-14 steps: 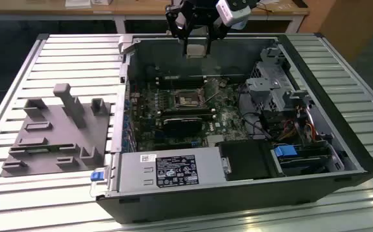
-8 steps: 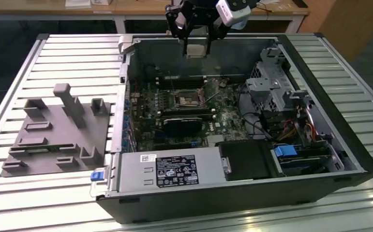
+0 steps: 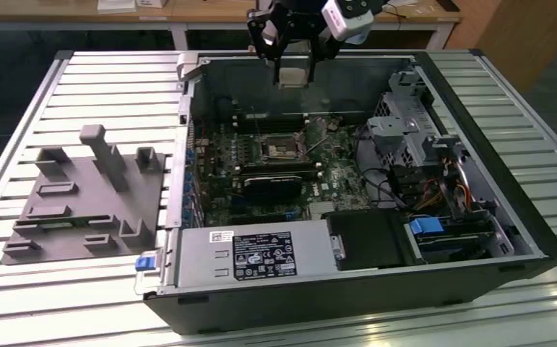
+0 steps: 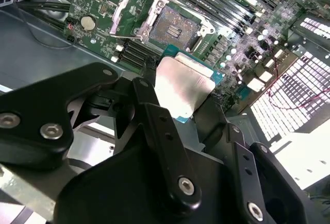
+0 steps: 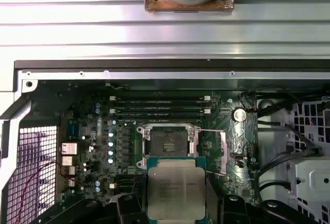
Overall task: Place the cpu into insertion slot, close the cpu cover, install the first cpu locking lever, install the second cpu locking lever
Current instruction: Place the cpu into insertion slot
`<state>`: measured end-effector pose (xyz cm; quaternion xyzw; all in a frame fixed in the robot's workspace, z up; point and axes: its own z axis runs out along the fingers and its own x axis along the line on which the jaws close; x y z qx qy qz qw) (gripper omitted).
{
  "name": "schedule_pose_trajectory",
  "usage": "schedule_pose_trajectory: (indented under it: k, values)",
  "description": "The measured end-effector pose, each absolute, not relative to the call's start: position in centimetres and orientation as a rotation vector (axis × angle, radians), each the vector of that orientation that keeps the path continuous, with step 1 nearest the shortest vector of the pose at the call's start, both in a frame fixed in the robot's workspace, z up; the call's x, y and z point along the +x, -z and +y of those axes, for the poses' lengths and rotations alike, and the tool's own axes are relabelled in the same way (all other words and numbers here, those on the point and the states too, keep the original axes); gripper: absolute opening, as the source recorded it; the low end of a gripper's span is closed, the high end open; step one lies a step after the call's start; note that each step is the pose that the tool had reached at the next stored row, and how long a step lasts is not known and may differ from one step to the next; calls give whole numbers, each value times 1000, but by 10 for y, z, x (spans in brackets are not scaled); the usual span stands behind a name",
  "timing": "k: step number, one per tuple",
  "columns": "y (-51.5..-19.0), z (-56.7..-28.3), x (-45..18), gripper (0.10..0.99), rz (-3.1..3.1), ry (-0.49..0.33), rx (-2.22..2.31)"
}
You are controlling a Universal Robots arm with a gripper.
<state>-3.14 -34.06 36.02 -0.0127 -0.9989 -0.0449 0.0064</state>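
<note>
Second wrist view: my black gripper (image 4: 181, 94) pinches the flat silver-grey square cpu (image 4: 185, 80) by its edges, so its face lines up with the open black square insertion slot (image 4: 172, 27) near it.

The cpu (image 5: 175, 187) hangs above the insertion slot (image 5: 166, 143) (on the motherboard (image 5: 88, 122)).

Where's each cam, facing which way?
Exterior view: off the arm, looking down into the open black metal computer case; black pincer holds the small flat silver-grey cpu.
First wrist view: on the arm, facing the square black silver-rimmed insertion slot; pincer flanks cpu.
Second wrist view: on the arm, oblique past pincer fingers.
All share cpu, insertion slot.
</note>
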Motion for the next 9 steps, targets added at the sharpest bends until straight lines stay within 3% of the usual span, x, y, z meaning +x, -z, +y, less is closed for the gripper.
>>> schedule_pose_trajectory:
  k: [9]
  values:
    - [-346,-341,-34,541,-3142,141,-39]
